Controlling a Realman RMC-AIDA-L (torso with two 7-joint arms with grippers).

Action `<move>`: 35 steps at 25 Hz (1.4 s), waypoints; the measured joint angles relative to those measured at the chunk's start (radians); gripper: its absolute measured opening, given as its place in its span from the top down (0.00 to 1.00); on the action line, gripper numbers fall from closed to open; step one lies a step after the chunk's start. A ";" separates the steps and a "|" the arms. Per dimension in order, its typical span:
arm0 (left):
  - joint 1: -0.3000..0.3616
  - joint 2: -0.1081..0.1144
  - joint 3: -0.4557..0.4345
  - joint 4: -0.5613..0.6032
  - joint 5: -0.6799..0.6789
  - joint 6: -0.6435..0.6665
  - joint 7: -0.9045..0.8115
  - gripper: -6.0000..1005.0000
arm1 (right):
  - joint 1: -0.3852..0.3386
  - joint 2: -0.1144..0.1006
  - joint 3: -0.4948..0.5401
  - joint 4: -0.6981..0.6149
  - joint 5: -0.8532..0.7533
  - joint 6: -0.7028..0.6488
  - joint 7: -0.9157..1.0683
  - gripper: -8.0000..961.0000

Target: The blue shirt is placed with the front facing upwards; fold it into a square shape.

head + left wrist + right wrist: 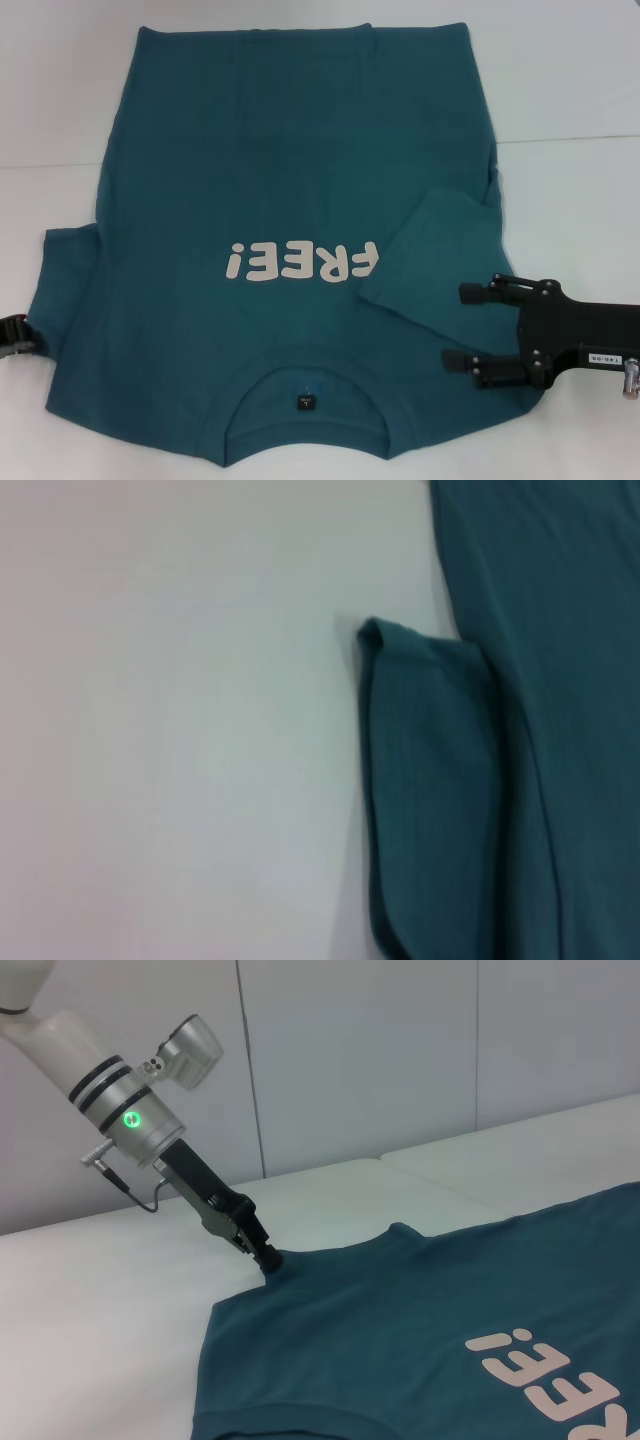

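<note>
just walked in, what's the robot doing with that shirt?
It is folding the blue shirt, which lies front up on the white table with its collar nearest the robot. The shirt's sleeve on the robot's right is already folded in over the body. The right gripper hangs open just above that side, holding nothing. The left gripper is down at the tip of the other sleeve, which still lies out to the side; the gripper has pinched the cloth.

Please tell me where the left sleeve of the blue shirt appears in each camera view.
Head view: left sleeve at left edge, beside left gripper.
Left wrist view: sleeve lies rumpled on the white table.
Right wrist view: left gripper touches it.
Shared landmark: the sleeve hem.
</note>
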 joint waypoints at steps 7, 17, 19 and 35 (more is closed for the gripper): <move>0.003 -0.003 0.002 0.005 0.012 -0.055 0.009 0.97 | 0.000 0.000 0.005 0.010 0.000 0.003 0.002 0.02; 0.007 -0.004 -0.009 0.013 0.072 -0.133 0.001 0.97 | 0.002 0.000 0.006 0.011 0.000 0.009 0.014 0.02; 0.007 -0.004 -0.014 0.014 0.074 -0.145 0.000 0.97 | 0.003 0.000 0.006 0.012 0.000 0.012 0.014 0.02; 0.000 0.001 -0.034 0.014 0.068 -0.239 -0.002 0.97 | 0.010 0.002 0.001 0.025 0.000 0.020 0.014 0.02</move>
